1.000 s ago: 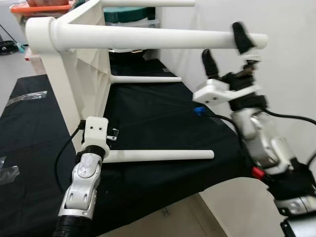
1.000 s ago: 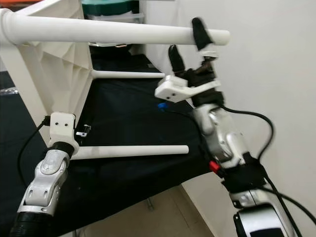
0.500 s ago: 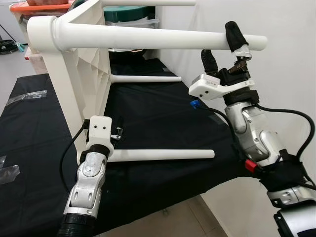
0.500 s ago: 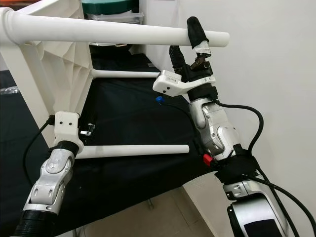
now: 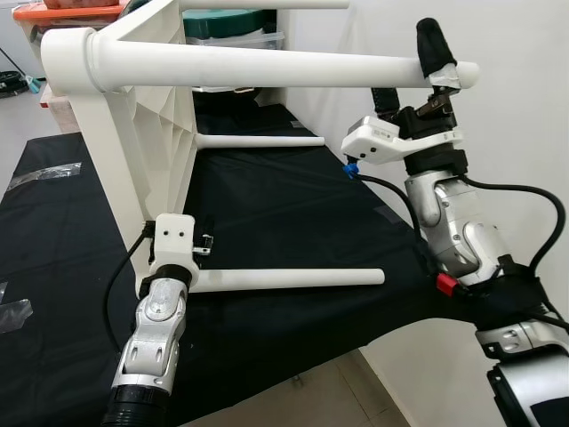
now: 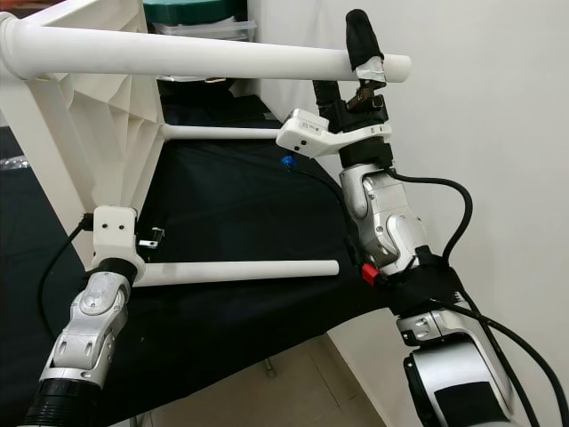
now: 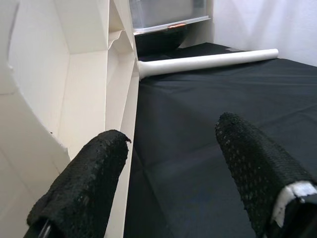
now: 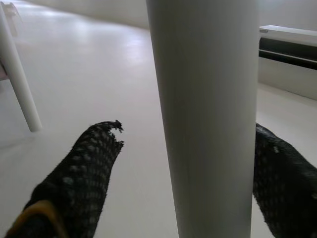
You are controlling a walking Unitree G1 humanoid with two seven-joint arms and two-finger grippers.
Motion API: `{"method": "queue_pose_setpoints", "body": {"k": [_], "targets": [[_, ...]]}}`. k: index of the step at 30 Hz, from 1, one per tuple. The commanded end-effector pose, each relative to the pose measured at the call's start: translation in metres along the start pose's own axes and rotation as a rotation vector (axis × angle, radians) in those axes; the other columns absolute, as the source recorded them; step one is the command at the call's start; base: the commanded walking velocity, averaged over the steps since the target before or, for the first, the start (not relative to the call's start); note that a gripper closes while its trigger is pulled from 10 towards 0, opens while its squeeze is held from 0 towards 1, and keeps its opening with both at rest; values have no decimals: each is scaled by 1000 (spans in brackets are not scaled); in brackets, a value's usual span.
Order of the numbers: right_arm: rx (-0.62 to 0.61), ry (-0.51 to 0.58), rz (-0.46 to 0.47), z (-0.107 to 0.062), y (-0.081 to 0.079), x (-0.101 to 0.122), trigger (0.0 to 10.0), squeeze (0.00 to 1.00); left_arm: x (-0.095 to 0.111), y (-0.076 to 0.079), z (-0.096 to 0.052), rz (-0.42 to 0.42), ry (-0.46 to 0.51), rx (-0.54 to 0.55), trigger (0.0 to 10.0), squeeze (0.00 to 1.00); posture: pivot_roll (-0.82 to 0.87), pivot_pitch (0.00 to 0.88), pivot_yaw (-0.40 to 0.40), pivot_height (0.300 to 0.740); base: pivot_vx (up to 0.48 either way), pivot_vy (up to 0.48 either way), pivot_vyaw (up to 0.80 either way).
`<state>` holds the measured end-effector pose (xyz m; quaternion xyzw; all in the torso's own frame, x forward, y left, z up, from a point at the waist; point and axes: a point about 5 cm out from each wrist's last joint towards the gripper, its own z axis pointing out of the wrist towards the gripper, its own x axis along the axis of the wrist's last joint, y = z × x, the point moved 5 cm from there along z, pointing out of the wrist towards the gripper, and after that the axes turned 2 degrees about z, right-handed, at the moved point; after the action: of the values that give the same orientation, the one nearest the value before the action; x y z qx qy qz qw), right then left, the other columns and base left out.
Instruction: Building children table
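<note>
The children's table (image 5: 133,116), white plastic, was laid on its side on a black-covered work surface (image 5: 267,205), its four legs pointing toward the robot's right. The right gripper (image 5: 411,76) was raised at the far end of the upper near leg (image 5: 267,67); its fingers were spread around the leg, one finger (image 5: 433,49) seen above it. In the right wrist view the leg (image 8: 205,114) stood between the two fingers with a gap at one side, so firm clamping could not be confirmed. The left gripper (image 7: 183,168) was placed low by the tabletop edge (image 7: 119,124), near the base of the lower near leg (image 5: 284,278), jaws well apart and nothing held.

The table was judged light, stiff and hollow, with smooth, likely slippery tube legs. A long leg gripped at its tip would lever hard on its socket, so a hold closer to the socket, or on the ribbed underside of the top, was judged safer.

Around it: storage bins (image 5: 236,27) behind the table, a white wall (image 5: 516,133) close at the right, a blue connector (image 5: 353,168) and cable (image 5: 391,191) hanging from the right wrist near the legs. The wall and the cable were judged the likeliest obstacles to swinging the table upright.
</note>
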<state>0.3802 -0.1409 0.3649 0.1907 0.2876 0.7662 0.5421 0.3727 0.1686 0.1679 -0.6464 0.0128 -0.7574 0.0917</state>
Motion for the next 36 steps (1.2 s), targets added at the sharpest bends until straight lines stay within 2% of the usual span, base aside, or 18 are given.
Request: {"method": "queue_pose_setpoints", "body": {"k": [1, 9, 12, 14, 17, 18, 20, 22, 23, 24, 27, 28, 30, 31, 32, 34, 35, 36], "targets": [[-6, 15, 16, 3, -1, 5, 0, 0, -8, -9, -1, 2, -20, 33, 10000, 0, 14, 49, -36, 740, 0, 0, 0], [1, 11, 26, 1, -4, 4, 0, 0, -22, -24, -1, -36, -75, 113, 10000, 0, 15, 42, -36, 740, 0, 0, 0], [-1, 11, 33, 2, -5, 3, 0, 0, -37, -43, -1, -51, -132, 188, 10000, 0, 14, 39, -38, 740, 0, 0, 0], [-2, 12, 36, 3, -5, 3, 0, 0, -41, -48, -1, -52, -146, 205, 10000, 0, 14, 39, -38, 740, 0, 0, 0], [-18, 14, 45, 7, -1, 2, 0, 0, -54, -74, 1, -72, -193, 303, 10000, 0, 13, 37, -36, 740, 0, 0, 0], [-18, 14, 45, 7, -1, 2, 0, 0, -54, -74, 1, -72, -193, 303, 10000, 0, 13, 37, -36, 740, 0, 0, 0], [-31, 21, 50, 10, 2, 2, 0, 0, -57, -90, 3, -65, -202, 347, 10000, 0, 12, 36, -36, 740, 0, 0, 0], [-45, 18, 54, 15, 6, 0, 0, 0, -53, -108, 6, -56, -192, 397, 10000, 0, 6, 37, -34, 740, 0, 0, 0], [-75, 20, 59, 19, 12, -1, 0, 0, -43, -128, 10, 0, -163, 438, 10000, 0, 8, 37, -32, 740, 0, 0, 0], [-75, 20, 59, 19, 12, -1, 0, 0, -43, -128, 10, 0, -163, 438, 10000, 0, 8, 37, -32, 740, 0, 0, 0], [-103, 11, 60, 25, 20, -6, 0, 0, -21, -160, 18, 47, -112, 508, 10000, 0, 16, 38, -35, 740, 0, 0, 0], [-103, 11, 60, 25, 20, -6, 0, 0, -21, -160, 18, 47, -112, 508, 10000, 0, 16, 38, -35, 740, 0, 0, 0], [-106, 9, 58, 27, 21, -7, 0, 0, -14, -171, 20, 63, -98, 535, 10000, 0, 16, 40, -32, 740, 0, 0, 0], [-115, 2, 58, 29, 24, -9, 0, 0, -2, -185, 22, 84, -72, 566, 10000, 0, 22, 40, -31, 740, 0, 0, 0], [-128, -8, 61, 31, 26, -12, 0, 0, 12, -198, 26, 145, -41, 583, 10000, 0, 23, 37, -32, 740, 0, 0, 0], [-128, -8, 61, 31, 26, -12, 0, 0, 12, -198, 26, 145, -41, 583, 10000, 0, 23, 37, -32, 740, 0, 0, 0], [-137, -20, 67, 31, 28, -15, 0, 0, 26, -209, 30, 191, -8, 588, 10000, 0, 29, 41, -34, 740, 0, 0, 0], [-147, -42, 80, 30, 29, -20, 0, 0, 49, -219, 36, 281, 47, 578, 10000, 0, 29, 42, -32, 740, 0, 0, 0]]}}
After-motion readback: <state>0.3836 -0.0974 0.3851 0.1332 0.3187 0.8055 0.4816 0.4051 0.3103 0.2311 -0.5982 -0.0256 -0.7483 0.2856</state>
